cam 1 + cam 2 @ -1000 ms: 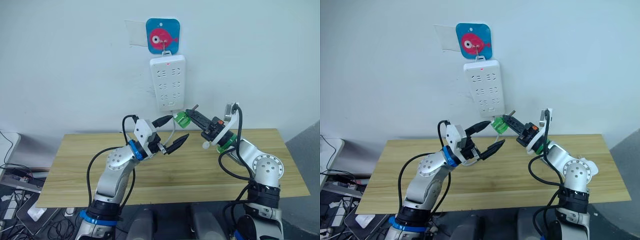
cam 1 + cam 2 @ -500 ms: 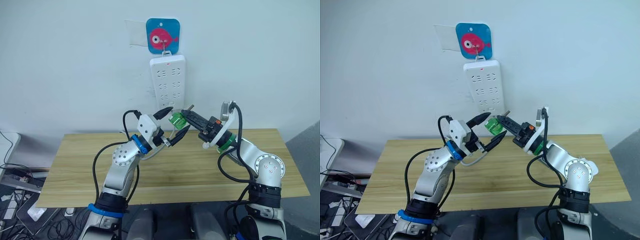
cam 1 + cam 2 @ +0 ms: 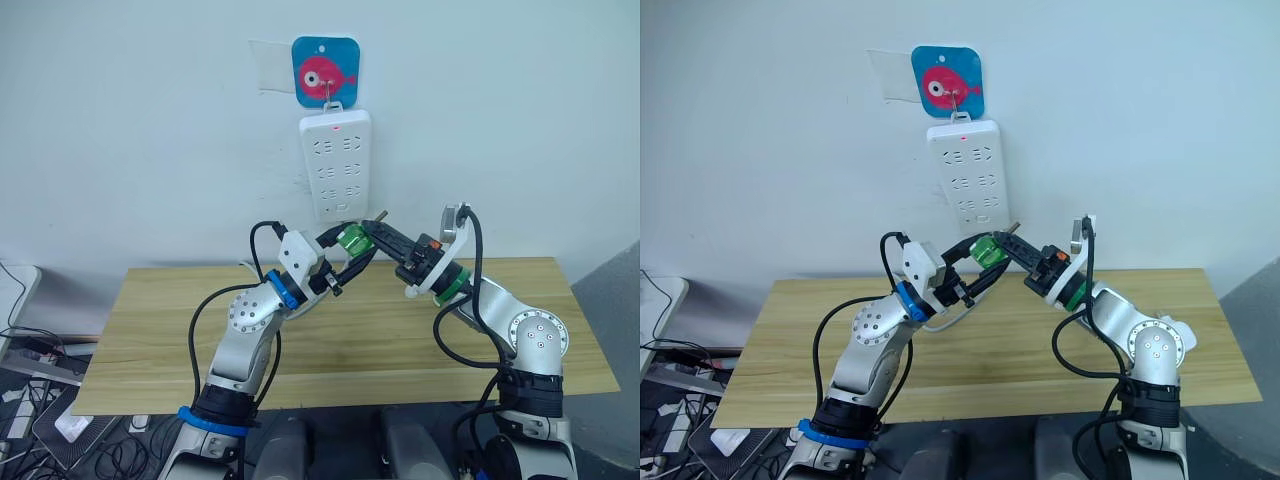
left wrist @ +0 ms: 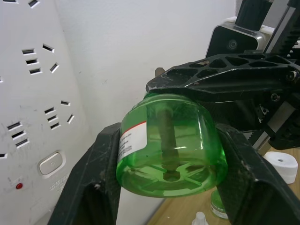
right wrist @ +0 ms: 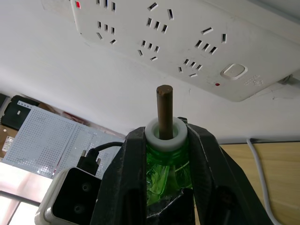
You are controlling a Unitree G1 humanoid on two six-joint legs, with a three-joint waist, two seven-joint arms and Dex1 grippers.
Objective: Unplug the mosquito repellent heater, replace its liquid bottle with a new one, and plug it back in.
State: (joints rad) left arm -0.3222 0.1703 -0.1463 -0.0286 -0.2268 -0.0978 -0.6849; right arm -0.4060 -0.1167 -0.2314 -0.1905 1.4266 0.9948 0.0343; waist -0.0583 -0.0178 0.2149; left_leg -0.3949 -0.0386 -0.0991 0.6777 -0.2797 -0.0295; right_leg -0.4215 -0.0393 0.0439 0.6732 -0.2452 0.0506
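Two grippers meet above the back edge of the wooden table [image 3: 180, 330] in the left eye view, both at a green bottle [image 3: 352, 238] held in the air just below the white power strip [image 3: 335, 165], which hangs flat on the pale wall under a blue fish sign [image 3: 325, 71]. The left gripper [image 3: 345, 255] has a finger above and a finger below the bottle; the right gripper [image 3: 375, 232] holds it from the other side. Most of the smooth, pale-grained tabletop lies bare, with open room before and beside both arms. In the left wrist view, the left gripper's black fingers [image 4: 101, 178] stand on either side of the bottle [image 4: 168, 140], at or close to its rounded, translucent green wall, and the other gripper's latticed finger [image 4: 225, 79] lies over its top; a small white cap [image 4: 281, 164] sits on the table. In the right wrist view, the right gripper [image 5: 164, 140] is clamped on the bottle's neck [image 5: 164, 154], where a brown wick [image 5: 164, 110] rises from a white collar toward the strip [image 5: 187, 42] with a clear gap between. The left gripper's white wrist camera with a black cord shows low down.
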